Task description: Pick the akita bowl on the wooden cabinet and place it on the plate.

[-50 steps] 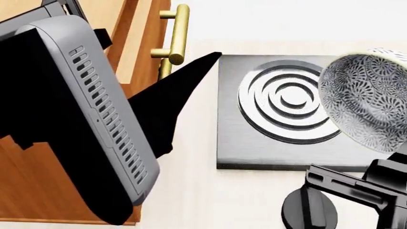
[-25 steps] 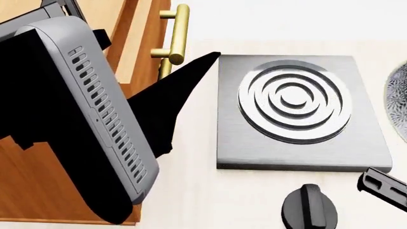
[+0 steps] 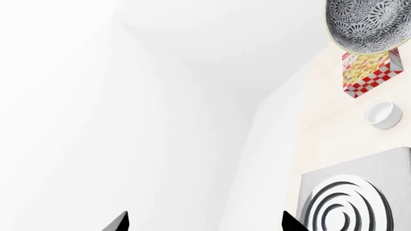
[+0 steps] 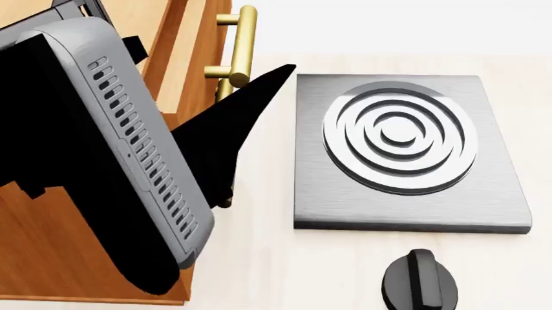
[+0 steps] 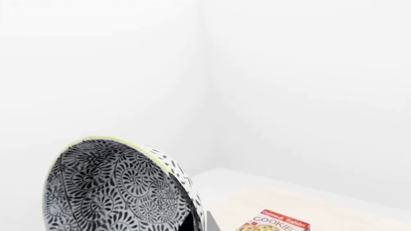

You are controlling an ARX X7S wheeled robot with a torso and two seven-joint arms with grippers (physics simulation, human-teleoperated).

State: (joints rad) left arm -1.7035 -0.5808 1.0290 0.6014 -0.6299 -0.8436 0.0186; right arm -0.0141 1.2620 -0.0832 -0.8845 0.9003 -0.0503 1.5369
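White walls and a pale counter [image 4: 258, 271] surround the wooden cabinet [image 4: 35, 245]. Akita bowl [image 5: 122, 192] rides tilted on its side, clamped in the right gripper, evidently in transit; plate not visible. Left gripper [image 3: 202, 224]: tips spread, empty.

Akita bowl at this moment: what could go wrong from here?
The akita bowl sits steeply tilted at the right gripper, so it could slip or land on edge. The head view no longer shows the bowl, and no view shows the plate, making aiming harder. A cookie box and white cup lie below its path.
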